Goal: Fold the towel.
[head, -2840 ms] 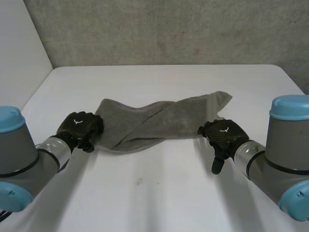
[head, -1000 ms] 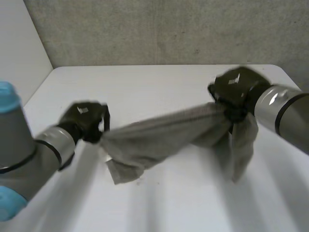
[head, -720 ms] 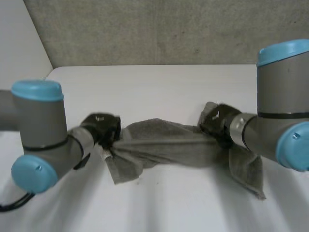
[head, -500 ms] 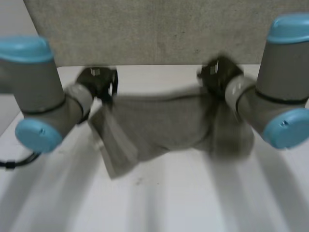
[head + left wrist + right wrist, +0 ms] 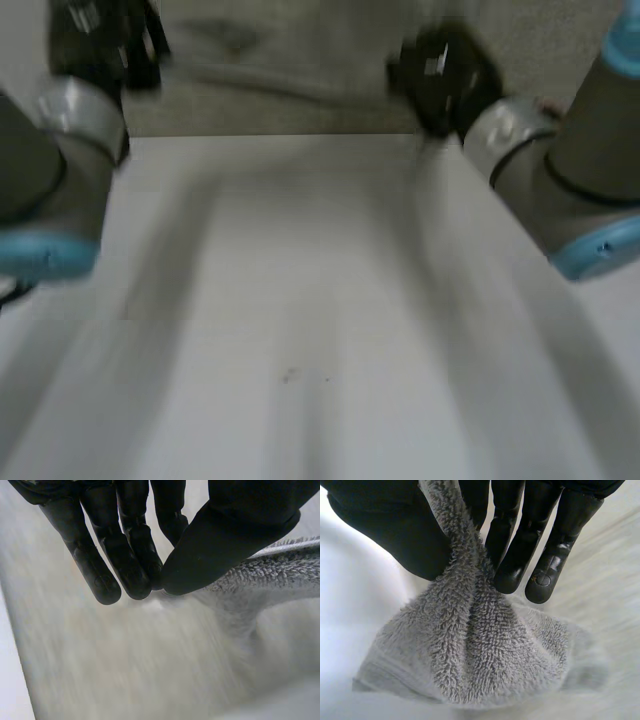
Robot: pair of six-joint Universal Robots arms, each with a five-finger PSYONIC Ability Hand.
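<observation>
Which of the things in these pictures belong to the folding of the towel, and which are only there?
Belong to the job:
- towel, lifted off the table
- left hand, pinching the towel between thumb and fingers
- right hand, pinching a bunched part of it

Only there:
- white table
- small dark specks on the table
- grey wall behind

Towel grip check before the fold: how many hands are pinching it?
2. The left hand pinches the towel at an edge between thumb and fingers; the right hand pinches a bunched part of it against its thumb.
</observation>
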